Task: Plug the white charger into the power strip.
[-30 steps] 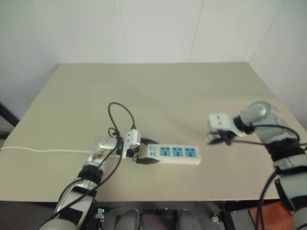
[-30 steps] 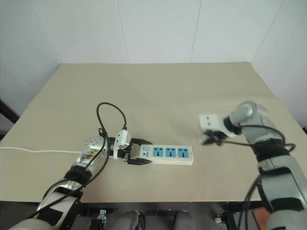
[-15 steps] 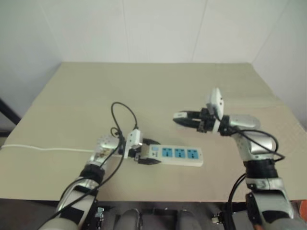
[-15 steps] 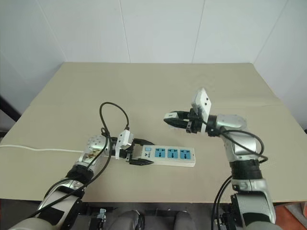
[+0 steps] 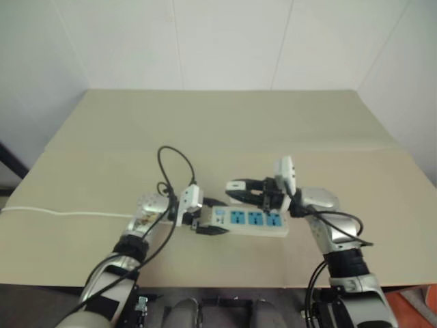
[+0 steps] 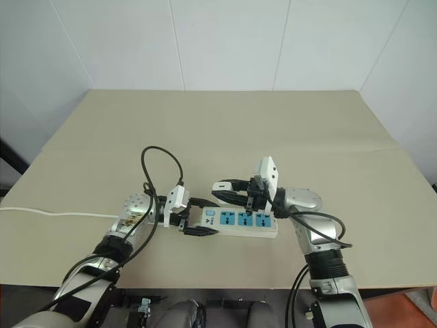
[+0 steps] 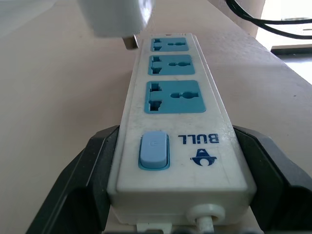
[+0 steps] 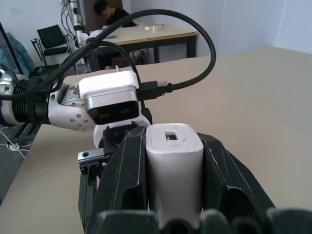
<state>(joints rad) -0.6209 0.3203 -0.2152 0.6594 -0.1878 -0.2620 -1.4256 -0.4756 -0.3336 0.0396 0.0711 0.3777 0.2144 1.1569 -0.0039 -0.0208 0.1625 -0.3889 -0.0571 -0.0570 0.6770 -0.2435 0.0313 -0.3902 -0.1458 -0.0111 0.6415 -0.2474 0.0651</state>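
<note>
One white charger (image 8: 174,165) clamped in right tool (image 6: 222,189), one power strip (image 6: 240,221) with three blue sockets gripped by left tool (image 6: 198,217)

Free room and obstacles on the table (image 6: 328,123)

Far half and right side: open beige surface. Middle front: the power strip (image 6: 240,223) lies flat, its switch end blocked on both sides by the left gripper (image 6: 196,217), whose black fingers (image 7: 83,180) clasp it. Above the strip's far edge: the right gripper (image 6: 225,190), clamped on the white charger (image 8: 174,161), blocks the way from above; the three blue sockets (image 7: 171,96) lie uncovered just beside it. Left of the strip: a looping black cable (image 6: 162,160) stands up, and a thin white cord (image 6: 54,214) runs to the table's left edge.
</note>
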